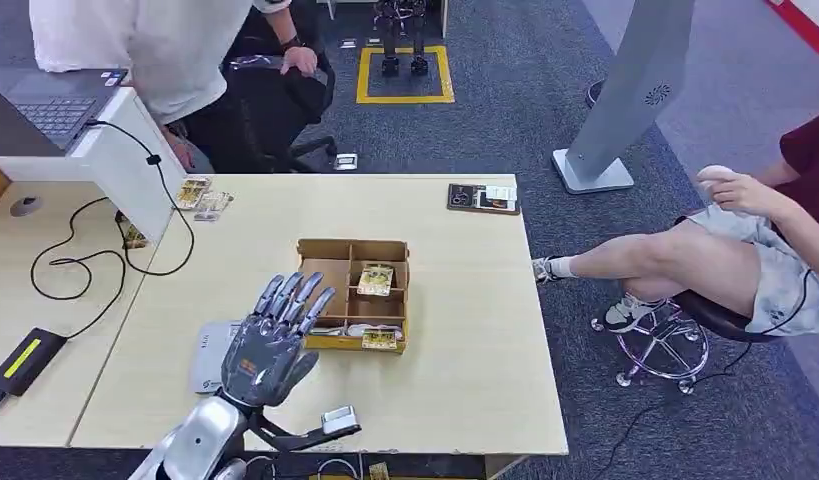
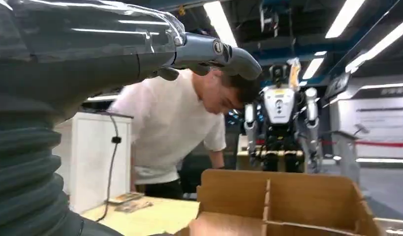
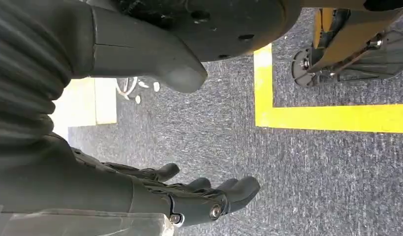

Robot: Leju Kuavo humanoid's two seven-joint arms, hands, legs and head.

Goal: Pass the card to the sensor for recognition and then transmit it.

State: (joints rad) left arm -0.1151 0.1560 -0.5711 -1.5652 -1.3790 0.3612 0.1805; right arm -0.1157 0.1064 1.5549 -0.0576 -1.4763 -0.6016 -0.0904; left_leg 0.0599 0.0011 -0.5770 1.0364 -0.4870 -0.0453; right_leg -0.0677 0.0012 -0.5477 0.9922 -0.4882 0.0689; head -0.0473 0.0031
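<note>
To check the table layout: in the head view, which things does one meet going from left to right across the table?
Black device with a yellow stripe → black cable → left hand → divided cardboard box → dark card holder near the far edge.

Your card (image 1: 375,279) lies flat in the cardboard box (image 1: 330,249), in its far right compartment; the grey sensor (image 1: 209,355) sits just left of the box.

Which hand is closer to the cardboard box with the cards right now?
Left. The left hand hovers open over the table just beside the cardboard box, fingers pointing toward it. The right hand hangs over grey carpet floor, away from the box.
</note>
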